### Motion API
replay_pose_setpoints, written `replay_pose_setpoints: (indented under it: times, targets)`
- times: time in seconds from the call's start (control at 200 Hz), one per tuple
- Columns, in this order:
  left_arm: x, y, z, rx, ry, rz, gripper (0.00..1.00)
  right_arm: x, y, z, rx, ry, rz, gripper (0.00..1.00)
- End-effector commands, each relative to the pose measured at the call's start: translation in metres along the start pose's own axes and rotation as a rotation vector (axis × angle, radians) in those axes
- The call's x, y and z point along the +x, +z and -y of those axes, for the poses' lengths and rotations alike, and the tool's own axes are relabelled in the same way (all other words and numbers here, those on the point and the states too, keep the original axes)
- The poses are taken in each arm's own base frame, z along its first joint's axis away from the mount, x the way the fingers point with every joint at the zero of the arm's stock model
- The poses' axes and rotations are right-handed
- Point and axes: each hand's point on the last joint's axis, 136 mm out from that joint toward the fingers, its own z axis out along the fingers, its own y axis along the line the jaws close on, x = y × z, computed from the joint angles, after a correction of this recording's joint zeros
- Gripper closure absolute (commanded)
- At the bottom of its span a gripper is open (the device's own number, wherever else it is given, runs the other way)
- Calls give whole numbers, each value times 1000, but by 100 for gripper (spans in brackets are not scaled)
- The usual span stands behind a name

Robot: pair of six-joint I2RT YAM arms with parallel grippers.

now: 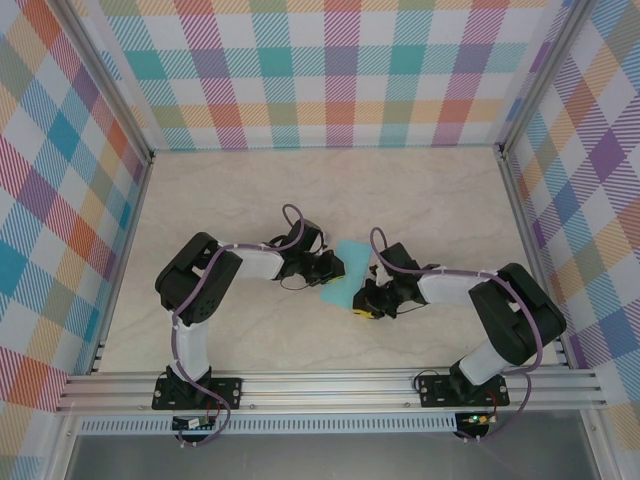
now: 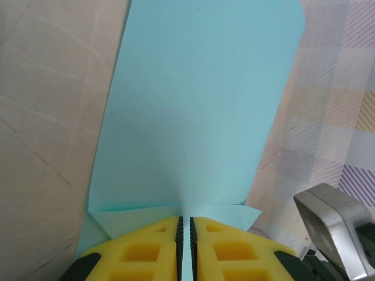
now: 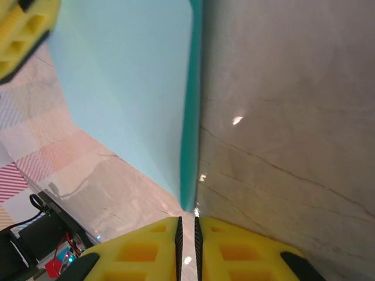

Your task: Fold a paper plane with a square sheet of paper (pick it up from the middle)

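The marbled desk (image 1: 300,200) takes up most of my top view, boxed in by checked walls (image 1: 340,70) on three sides. The left arm (image 1: 200,280) and right arm (image 1: 500,300) both bend inward, so their tips meet near the middle of the desk.

Between them is the square sheet of paper (image 1: 340,275), turquoise, running from the left arm's tip toward the right arm's. On the left wrist camera the sheet (image 2: 199,99) stretches away from the fingers, with a narrow folded flap just in front of them. On the right wrist camera I see the sheet's broad face, its darker edge running down to the fingertips.

The left end effector (image 2: 185,234) is almost fully closed, and the paper's near edge is pinched in the thin slit between its yellow pads. The right end effector (image 3: 187,234) is closed just as narrowly. The sheet's edge ends right at its tips, but I cannot tell whether it actually grips the paper.
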Motion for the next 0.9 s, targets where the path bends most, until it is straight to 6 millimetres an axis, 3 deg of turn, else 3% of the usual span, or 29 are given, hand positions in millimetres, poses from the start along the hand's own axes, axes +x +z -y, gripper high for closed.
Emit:
replay_pose_setpoints:
  times: [0.0, 0.16, 0.275, 0.45, 0.655, 0.8, 0.895]
  targets:
    - [15, 9, -39, -122, -46, -48, 85, -15, -7, -30, -48, -68, 38, 84]
    - [15, 9, -38, -123, -42, -51, 85, -26, 2, -44, -79, -70, 25, 84]
    - [14, 9, -37, -122, -43, -49, 85, -23, 13, -33, -53, -47, -5, 84]
    - [14, 7, -36, -123, -39, -48, 86, -2, 24, -4, -3, -28, -56, 84]
    - [14, 6, -36, -131, -30, -49, 86, 21, 18, 24, 49, -30, -66, 83]
    - [14, 6, -38, -136, -34, -51, 86, 23, 8, 21, 56, -63, -49, 83]
    - [14, 5, -35, -131, -31, -48, 86, 14, -3, 12, 65, -81, 5, 83]
